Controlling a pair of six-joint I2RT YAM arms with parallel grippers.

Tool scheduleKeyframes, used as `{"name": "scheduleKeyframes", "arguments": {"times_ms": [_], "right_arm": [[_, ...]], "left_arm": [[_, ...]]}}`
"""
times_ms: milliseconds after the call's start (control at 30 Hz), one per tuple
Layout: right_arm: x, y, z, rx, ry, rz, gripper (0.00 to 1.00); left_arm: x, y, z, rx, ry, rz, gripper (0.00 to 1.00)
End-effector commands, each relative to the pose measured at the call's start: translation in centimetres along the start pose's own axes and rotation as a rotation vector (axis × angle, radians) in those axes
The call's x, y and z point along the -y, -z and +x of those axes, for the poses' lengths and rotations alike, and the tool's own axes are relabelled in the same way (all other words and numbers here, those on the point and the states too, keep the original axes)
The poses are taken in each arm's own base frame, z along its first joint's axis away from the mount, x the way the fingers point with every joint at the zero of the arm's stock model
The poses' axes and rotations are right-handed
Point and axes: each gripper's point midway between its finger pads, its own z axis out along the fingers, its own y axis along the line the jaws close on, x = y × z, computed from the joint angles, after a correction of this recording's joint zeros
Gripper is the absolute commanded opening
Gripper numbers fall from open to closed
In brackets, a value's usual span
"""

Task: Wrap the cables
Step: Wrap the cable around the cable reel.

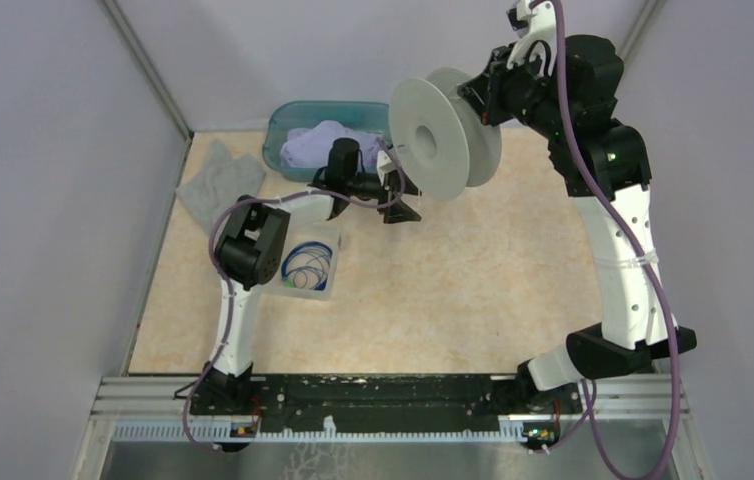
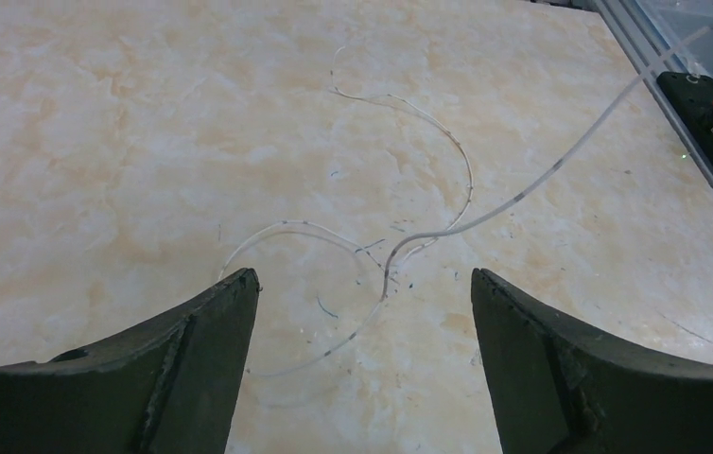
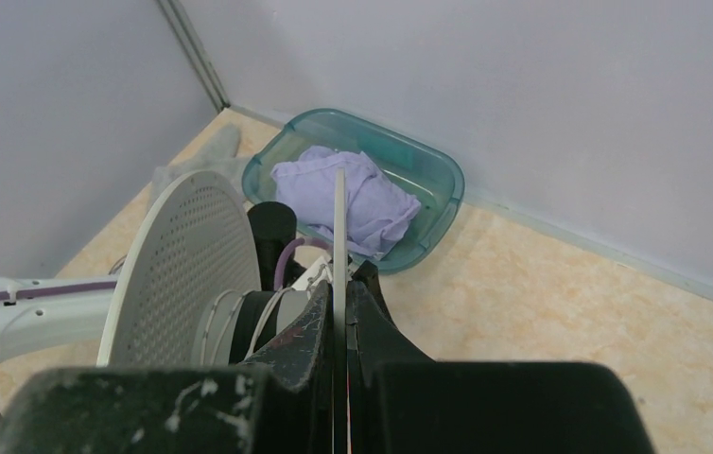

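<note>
Left tool [image 2: 364, 284] wide over whitish cable [image 2: 513, 200]; right tool [image 3: 340, 317] tight on spool rim [image 3: 339, 213].

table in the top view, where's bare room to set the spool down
Widest bare table lies between the clear box and the right arm, down to the base rail. The far left is crowded: teal bin, grey cloth, left arm. Thin whitish cable loops lie under the open left gripper, so skip that spot.

The left arm stretches forward and low, the left gripper [image 2: 362, 284] nearly level with jaws spread wide and empty, while the right arm rears high, the right gripper [image 3: 339, 317] pinched tight on a spool [image 1: 448, 150] flange.
</note>
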Motion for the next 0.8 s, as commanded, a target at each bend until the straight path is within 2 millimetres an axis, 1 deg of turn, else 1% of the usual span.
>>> {"name": "scheduleKeyframes", "arguments": {"times_ms": [0,67,167,300,333,467,633,700,767], "right_arm": [[-0.7,1.2,-3.1,0.109,0.004,-0.02,0.0],[-0.6,1.2,-2.9,0.106,0.005,-0.017,0.0],[-0.4,1.2,-2.7,0.101,0.004,-0.01,0.0],[0.0,1.2,-2.6,0.099,0.008,0.008,0.0],[0.2,1.2,-2.5,0.098,0.01,0.017,0.0],[1.6,0.9,-2.2,0.094,0.013,0.08,0.0],[4.3,0.0,-1.7,0.084,0.015,0.186,0.0],[5.4,-0.5,-1.6,0.082,0.023,0.234,0.0],[6.6,-1.1,-1.5,0.079,0.039,0.281,0.0]], "left_arm": [[0.7,-2.4,-1.1,0.041,-0.029,0.072,0.87],[0.9,-2.8,-0.7,0.047,-0.014,0.079,0.83],[1.2,-3.5,0.0,0.048,0.015,0.087,0.71],[1.7,-3.6,0.3,0.046,0.04,0.096,0.39],[1.9,-3.4,0.3,0.045,0.041,0.095,0.29],[3.3,-2.4,0.6,0.029,0.048,0.094,0.01],[5.3,-1.1,1.0,-0.038,0.061,0.068,0.0],[6.7,-0.4,1.9,-0.094,0.075,0.06,0.0],[8.0,0.3,2.0,-0.142,0.049,0.046,0.0]]}}
